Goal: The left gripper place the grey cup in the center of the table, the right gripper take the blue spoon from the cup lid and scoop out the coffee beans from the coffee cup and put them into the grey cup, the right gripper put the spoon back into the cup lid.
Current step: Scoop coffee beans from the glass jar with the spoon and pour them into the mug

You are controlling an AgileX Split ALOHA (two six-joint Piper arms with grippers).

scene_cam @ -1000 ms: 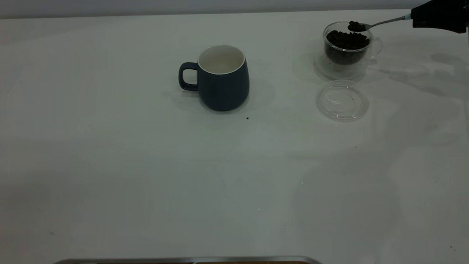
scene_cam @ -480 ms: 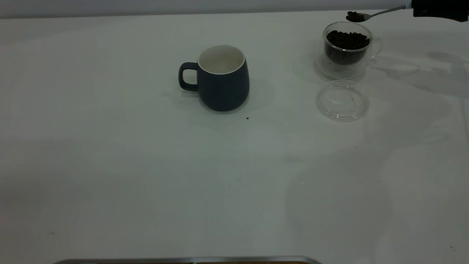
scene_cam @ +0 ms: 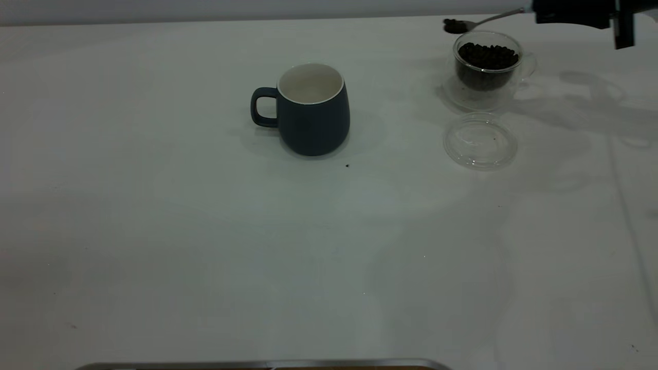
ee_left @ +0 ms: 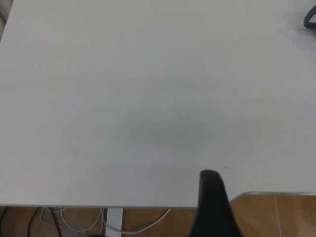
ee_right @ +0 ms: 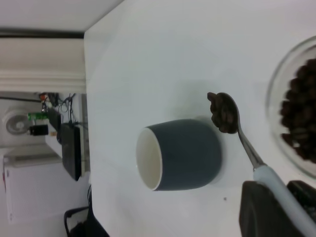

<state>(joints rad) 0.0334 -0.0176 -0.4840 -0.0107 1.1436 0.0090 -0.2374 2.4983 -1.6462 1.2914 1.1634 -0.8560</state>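
The grey cup (scene_cam: 311, 110) stands upright near the table's middle, handle to the left, with a white inside that looks empty; the right wrist view shows it too (ee_right: 180, 155). At the far right is the glass coffee cup (scene_cam: 487, 64), filled with coffee beans (ee_right: 301, 118). My right gripper (scene_cam: 540, 13) is shut on the blue spoon's handle (ee_right: 276, 185). The spoon bowl (scene_cam: 455, 25) carries beans in the air just left of the coffee cup's rim. The clear cup lid (scene_cam: 479, 141) lies empty in front of that cup. My left gripper (ee_left: 212, 207) hangs by the table's near edge.
A loose bean (scene_cam: 347, 165) lies just in front of the grey cup. The table's near edge (ee_left: 148, 205) has wooden floor and cables beyond it. A metal rim (scene_cam: 267, 364) shows at the bottom of the exterior view.
My right gripper has lifted the loaded spoon out of the coffee cup and carried it left, past that cup's rim, toward the grey cup. Both cups and the lid stayed put.
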